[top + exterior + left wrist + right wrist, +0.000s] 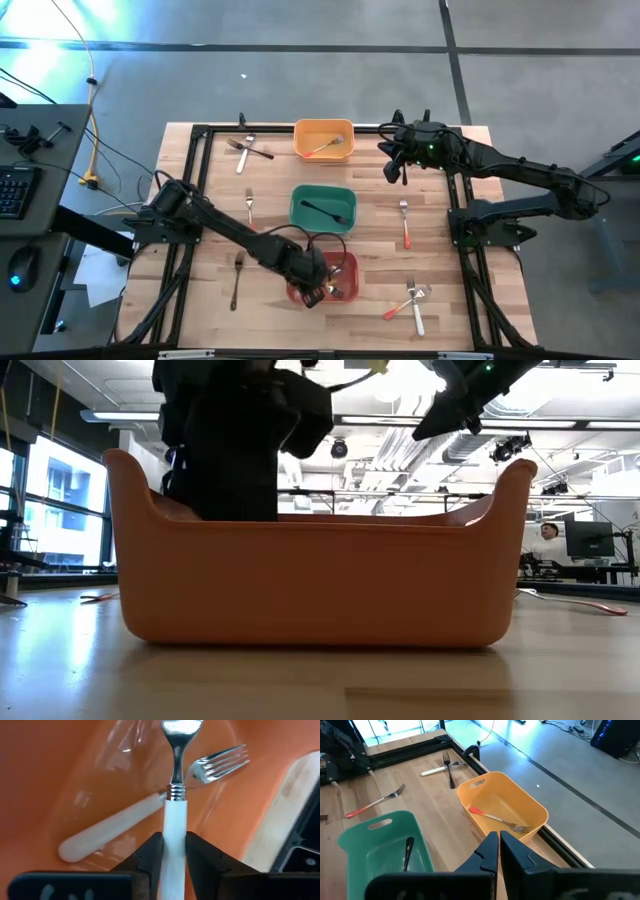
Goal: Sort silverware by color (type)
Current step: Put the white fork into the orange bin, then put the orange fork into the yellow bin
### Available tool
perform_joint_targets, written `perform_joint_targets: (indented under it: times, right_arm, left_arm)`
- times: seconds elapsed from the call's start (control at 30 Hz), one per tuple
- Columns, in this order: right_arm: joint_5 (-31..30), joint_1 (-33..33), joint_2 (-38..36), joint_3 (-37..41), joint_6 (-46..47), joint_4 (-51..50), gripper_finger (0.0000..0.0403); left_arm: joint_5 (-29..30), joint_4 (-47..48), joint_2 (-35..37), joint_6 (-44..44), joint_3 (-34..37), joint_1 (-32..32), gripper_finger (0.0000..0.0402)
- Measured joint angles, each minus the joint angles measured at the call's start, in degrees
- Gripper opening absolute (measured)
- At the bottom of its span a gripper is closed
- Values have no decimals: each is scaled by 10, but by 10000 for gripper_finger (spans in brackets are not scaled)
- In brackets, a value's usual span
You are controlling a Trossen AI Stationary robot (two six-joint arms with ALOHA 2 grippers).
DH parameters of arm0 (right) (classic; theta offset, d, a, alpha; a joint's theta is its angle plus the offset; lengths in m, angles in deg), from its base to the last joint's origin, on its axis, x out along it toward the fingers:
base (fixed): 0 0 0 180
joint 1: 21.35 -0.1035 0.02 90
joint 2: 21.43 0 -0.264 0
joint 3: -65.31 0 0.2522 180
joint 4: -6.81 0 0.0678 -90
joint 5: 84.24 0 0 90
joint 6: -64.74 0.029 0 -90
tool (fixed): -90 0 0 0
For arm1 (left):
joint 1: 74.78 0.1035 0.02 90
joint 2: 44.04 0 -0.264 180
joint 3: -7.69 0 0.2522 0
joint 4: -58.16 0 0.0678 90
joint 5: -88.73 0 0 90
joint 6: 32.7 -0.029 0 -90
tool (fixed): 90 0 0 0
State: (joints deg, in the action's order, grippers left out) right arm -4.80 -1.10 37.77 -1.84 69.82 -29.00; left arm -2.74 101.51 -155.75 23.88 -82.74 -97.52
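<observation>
Fingers (150, 855) of the left gripper (318, 287) flanked a white-handled fork (175, 827), low centre frame over the red bin (346, 264); whether they gripped, unclear. Best let go low, beside the fork (150, 812) already there. Right gripper (494, 851) pressed shut, upper right.

Light falls from above and is even. In the high view the wooden table (380, 290) is evenly lit, and a strong cyan-white glare burns out the floor at the top left corner. In the low view the ceiling lamps (560, 380) behind are overexposed, so the arms above the red bin (320, 590) show almost as black silhouettes; the near table surface is blurred and reflects pale light. In the left wrist view the bin's floor carries soft white reflections, and the white-handled utensil (175, 825) is sharp while the dark fingers (145, 865) are blurred. The right wrist view has a bluish bright patch on the floor beyond the table.
</observation>
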Motion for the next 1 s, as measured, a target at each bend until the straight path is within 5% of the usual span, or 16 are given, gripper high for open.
perform_joint_targets:
  times: [0.3, 0.6, 1.0]
  right_arm:
    - [0, 0, 0, 0, -1, 0, 0]
    - [2, 0, 0, 0, -13, 0, 0]
    - [107, 0, 0, 0, -51, 3, 0]
  left_arm:
    - [-20, 2, 21, -46, -1, 20, 96]
    - [-26, 7, 108, -124, 0, 42, 7]
    - [-83, 44, 200, -290, 24, 154, 0]
